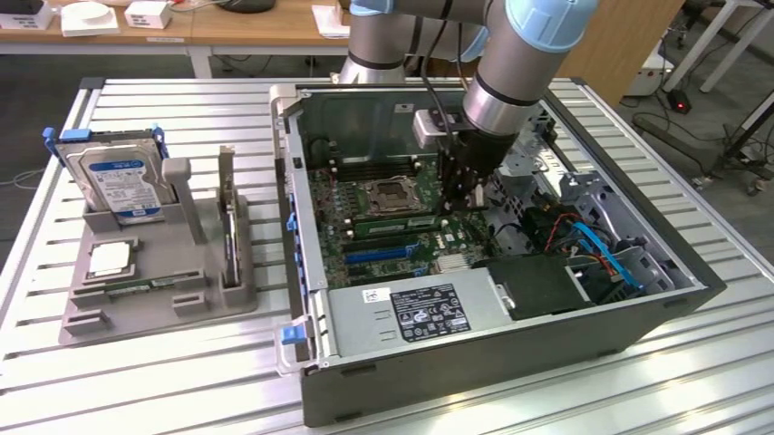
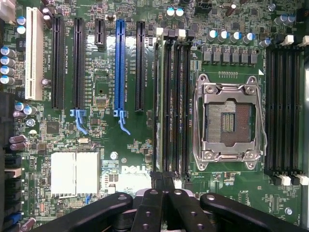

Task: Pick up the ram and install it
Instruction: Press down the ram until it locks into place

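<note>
The long, thin green circuit-board ram stick (image 1: pixel 390 223) is sitting on its edge among the black memory slots of the green motherboard (image 1: pixel 362 195), inside the open grey metal computer case (image 1: pixel 484 353) that is lying on its side on the slatted metal table (image 1: pixel 145 381). Its long axis is running along the slots, across the exterior view from left to right, and it is lying just beside the empty silver processor socket (image 1: pixel 393 192). In the wrist view the ram (image 2: pixel 157 106) is showing edge-on as a thin line, parallel to the socket (image 2: pixel 228 121) and to the blue expansion slot (image 2: pixel 119 67). The silver and pale-blue robot arm (image 1: pixel 514 63) is reaching down into the case from above, its last segment standing nearly upright over the board. The black gripper (image 1: pixel 466 207) is hanging at the end of the slot bank nearest the exterior view's right, and its jaws are clenched together (image 2: pixel 163 186); they are not pinching the stick's end, and whether they are pressing at it cannot be told. On the exterior view's left, a grey plastic parts holder (image 1: pixel 158 313) is carrying a silver hard drive with a blue-white label (image 1: pixel 121 186), well apart from the case.
</note>
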Robot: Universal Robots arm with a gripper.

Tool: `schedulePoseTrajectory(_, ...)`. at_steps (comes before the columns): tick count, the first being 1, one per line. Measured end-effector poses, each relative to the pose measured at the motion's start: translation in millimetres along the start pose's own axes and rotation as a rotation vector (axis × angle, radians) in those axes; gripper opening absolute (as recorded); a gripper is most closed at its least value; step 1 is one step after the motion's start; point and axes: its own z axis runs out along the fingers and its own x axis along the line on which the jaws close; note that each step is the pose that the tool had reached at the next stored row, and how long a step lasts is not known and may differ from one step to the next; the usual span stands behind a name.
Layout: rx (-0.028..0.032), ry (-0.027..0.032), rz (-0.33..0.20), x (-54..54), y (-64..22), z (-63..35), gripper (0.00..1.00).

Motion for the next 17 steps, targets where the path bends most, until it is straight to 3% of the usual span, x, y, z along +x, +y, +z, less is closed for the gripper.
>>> schedulePoseTrajectory(17, 0.0001, 0.0002, 0.0, -1.4, 0.3, 4.7, 0.09)
